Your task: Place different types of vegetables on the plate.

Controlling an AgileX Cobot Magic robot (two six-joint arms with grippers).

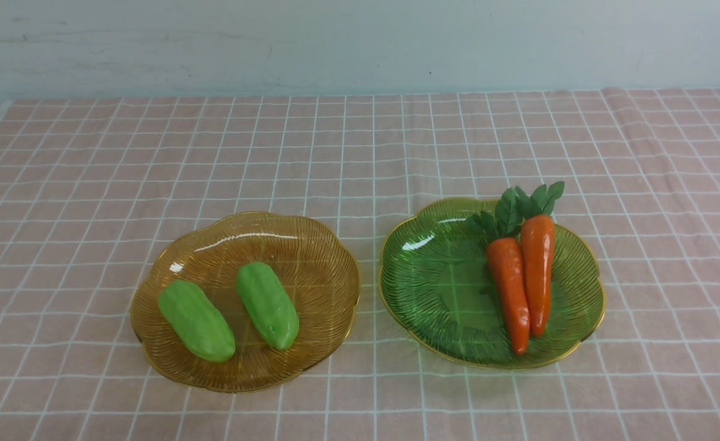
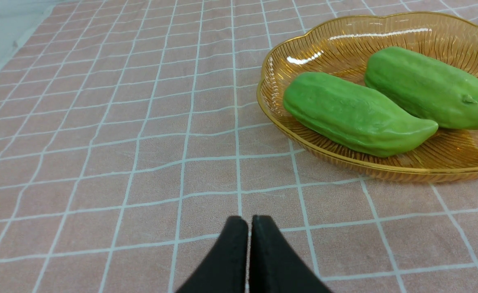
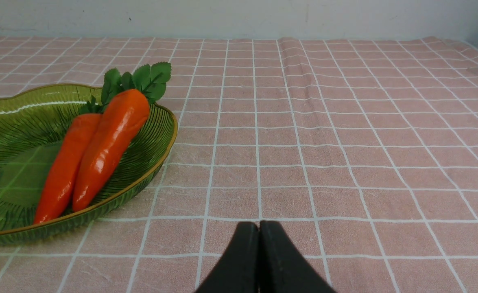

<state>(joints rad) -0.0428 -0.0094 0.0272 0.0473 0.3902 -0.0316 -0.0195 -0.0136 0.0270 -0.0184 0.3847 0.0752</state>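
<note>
Vegetables sit sorted by type: two green gourds in the amber plate at 9 o'clock, two carrots touching side by side in the green plate at 3 o'clock on the checked table. Left tool and right tool are both pinched closed, holding nothing. Risk, as a judgement: glossy carrots may slip, or gripping one may drag its touching neighbour along

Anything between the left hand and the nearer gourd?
Only bare checked cloth and the amber plate's rim lie between the shut left hand and the nearer gourd, as the left wrist view shows.
</note>
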